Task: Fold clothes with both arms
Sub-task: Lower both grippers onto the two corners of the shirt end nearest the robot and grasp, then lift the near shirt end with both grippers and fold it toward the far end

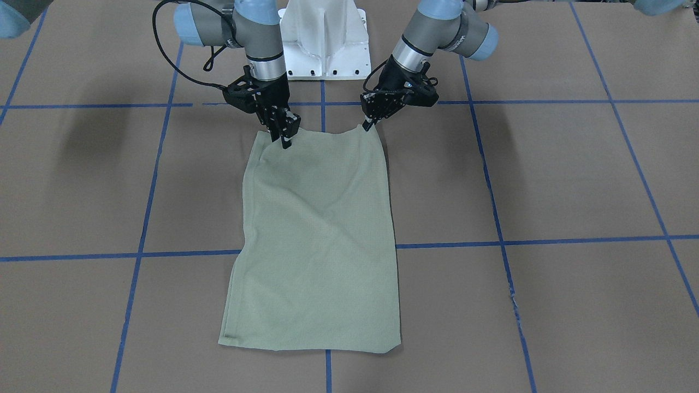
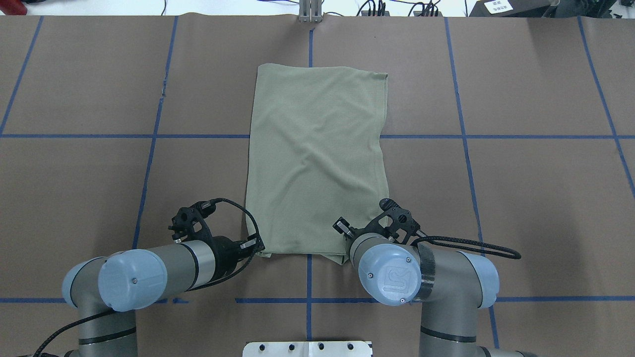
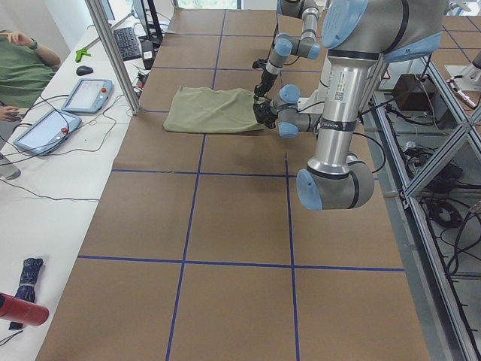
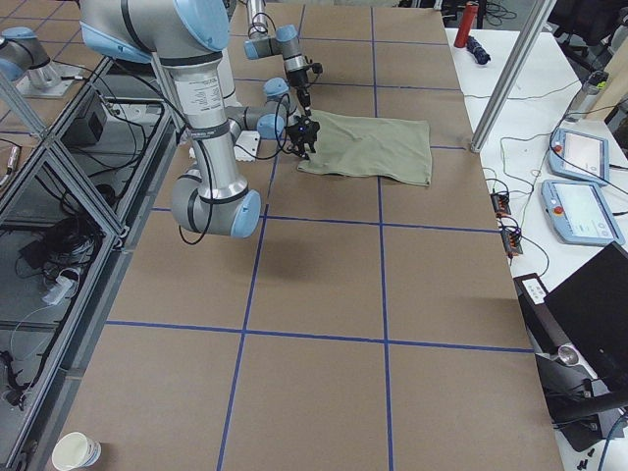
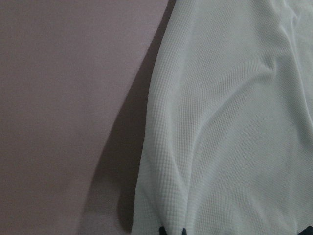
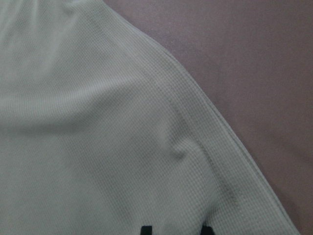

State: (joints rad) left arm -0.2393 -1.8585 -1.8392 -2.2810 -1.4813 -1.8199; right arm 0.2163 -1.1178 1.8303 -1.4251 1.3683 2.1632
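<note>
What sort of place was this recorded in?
Likely a robotics lab workcell: a paper-covered table with a blue tape grid, aluminium framing, and teach pendants beside a seated operator.

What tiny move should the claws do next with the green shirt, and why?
Probably close the right claw, then lift both corners a little, together. The left claw seems pinched on a corner of the shirt nearest the robot; the right claw is still closing on the other. It lies as one long strip, so raising that edge would start the next fold.
</note>
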